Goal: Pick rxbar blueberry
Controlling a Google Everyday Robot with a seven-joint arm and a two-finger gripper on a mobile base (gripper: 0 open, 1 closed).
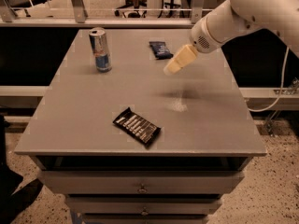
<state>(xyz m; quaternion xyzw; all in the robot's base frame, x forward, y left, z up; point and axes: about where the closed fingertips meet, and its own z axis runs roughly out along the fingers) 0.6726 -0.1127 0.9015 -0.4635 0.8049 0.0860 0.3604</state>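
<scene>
The rxbar blueberry (160, 49) is a small dark blue wrapper lying flat at the far middle of the grey table (84, 120). My gripper (171, 69), cream coloured on a white arm coming in from the upper right, hovers above the table just to the right of the bar and a little nearer than it. It is apart from the bar and holds nothing that I can see. Its shadow falls on the table below it.
A blue and silver can (100, 50) stands upright at the far left. A larger black wrapper with silvery print (137, 125) lies near the front middle. The table has drawers below its front edge. A rail runs behind the table.
</scene>
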